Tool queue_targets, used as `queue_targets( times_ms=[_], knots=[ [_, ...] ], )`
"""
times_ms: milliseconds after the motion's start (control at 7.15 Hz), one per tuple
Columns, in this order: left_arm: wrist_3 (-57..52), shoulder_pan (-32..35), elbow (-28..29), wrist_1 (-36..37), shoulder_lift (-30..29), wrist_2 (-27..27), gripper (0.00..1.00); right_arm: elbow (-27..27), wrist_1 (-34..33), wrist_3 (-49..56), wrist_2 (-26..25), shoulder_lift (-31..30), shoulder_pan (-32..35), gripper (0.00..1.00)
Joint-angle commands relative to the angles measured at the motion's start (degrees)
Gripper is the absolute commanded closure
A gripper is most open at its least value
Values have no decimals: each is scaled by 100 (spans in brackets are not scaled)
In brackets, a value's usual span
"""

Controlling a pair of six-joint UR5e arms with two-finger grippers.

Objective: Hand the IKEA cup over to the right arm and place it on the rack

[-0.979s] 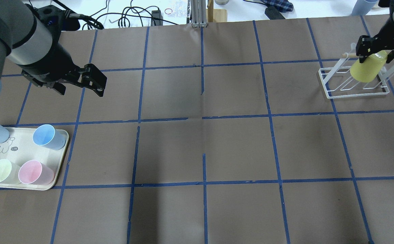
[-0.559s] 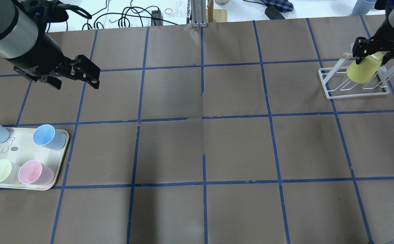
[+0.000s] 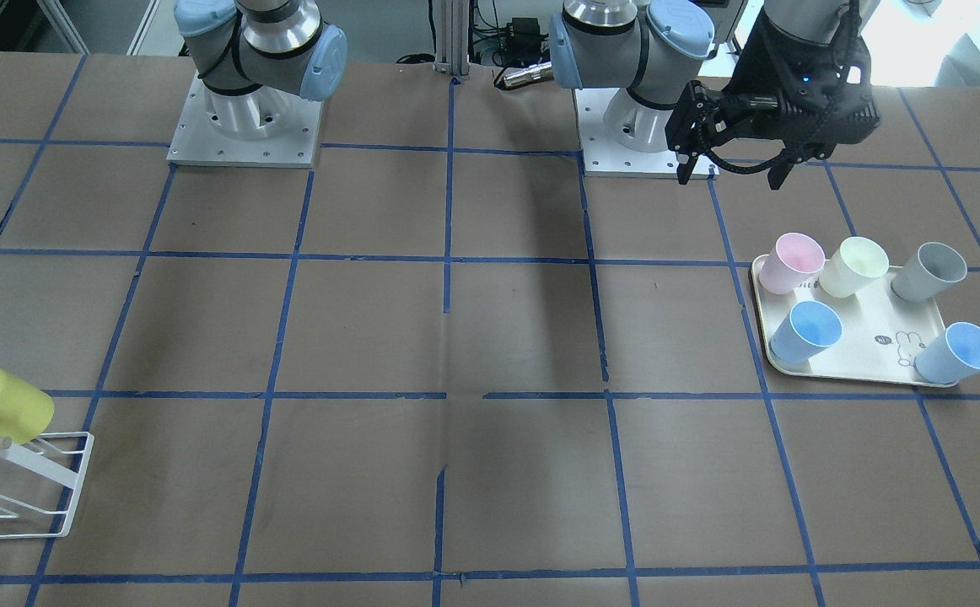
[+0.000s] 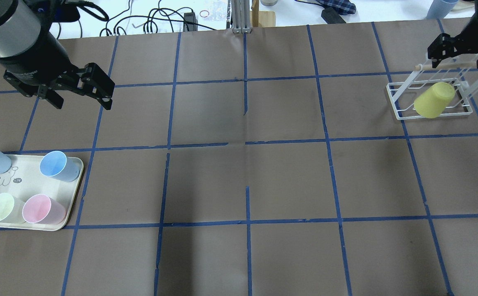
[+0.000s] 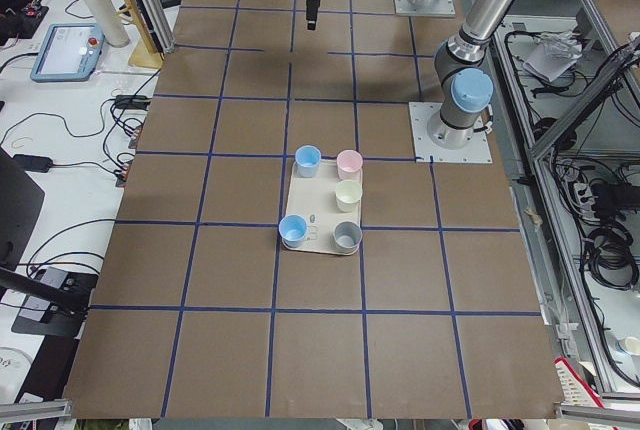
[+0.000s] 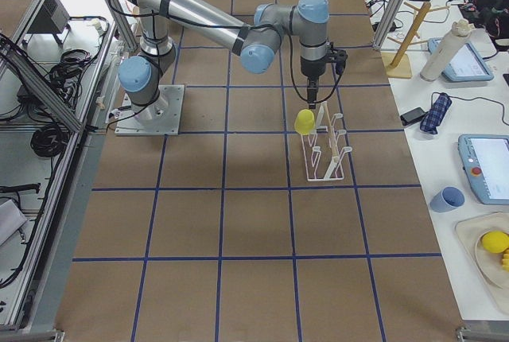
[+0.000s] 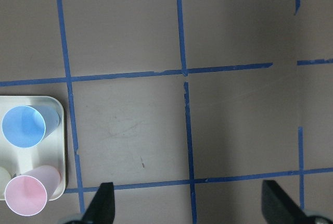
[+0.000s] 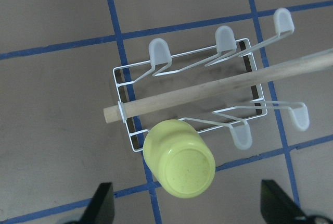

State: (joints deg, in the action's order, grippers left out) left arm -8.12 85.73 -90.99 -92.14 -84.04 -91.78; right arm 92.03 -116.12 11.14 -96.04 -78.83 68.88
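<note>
Right gripper (image 4: 456,57) hangs open above the rack (image 4: 393,100) at the table's (image 4: 288,181) far-right corner. IKEA cup (image 4: 433,100) rests inverted and tilted on it, apparently self-supported.

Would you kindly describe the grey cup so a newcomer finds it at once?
Find the cream rabbit-print tray on the robot's left of the brown table. Of its five cups, the grey plastic cup ends the row nearest the robot; others are pink, whitish-green or blue.

Bright-yellow cup (image 4: 433,100) sits upside down and tilted on a corner prong of the white wire rack (image 8: 208,92), the right gripper (image 4: 458,55) hanging open above the rack, clear of the cup.
</note>
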Motion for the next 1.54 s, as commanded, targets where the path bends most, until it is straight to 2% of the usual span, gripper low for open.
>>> queue_targets(
  times_ms=[0, 140, 420, 559, 699, 839, 1119, 1399],
  knots=[
    [73, 23, 46, 21, -7, -7, 0, -229, 1198, -24, 6, -552, 212, 0],
    [413, -29, 89, 99, -34, 237, 0, -247, 1562, -199, 15, -781, 553, 0],
    [504, -30, 81, 118, -78, 257, 0, -265, 2100, -559, 285, -950, 1081, 0],
    [504, -21, 107, 126, -60, 266, 0, -273, 2380, -613, 592, -1029, 1214, 0],
    [513, -21, 107, 126, -69, 266, 0, -326, 2644, -613, 647, -1082, 1398, 0],
    [521, -21, 107, 135, -34, 266, 0, -596, 3195, -613, 639, -1056, 1678, 0],
    [521, -21, 107, 153, -25, 266, 0, -914, 3822, -622, 647, -1056, 1830, 0],
    [521, -21, 107, 162, -25, 275, 0, -916, 3571, -596, 735, -1204, 1831, 0]
  ],
)
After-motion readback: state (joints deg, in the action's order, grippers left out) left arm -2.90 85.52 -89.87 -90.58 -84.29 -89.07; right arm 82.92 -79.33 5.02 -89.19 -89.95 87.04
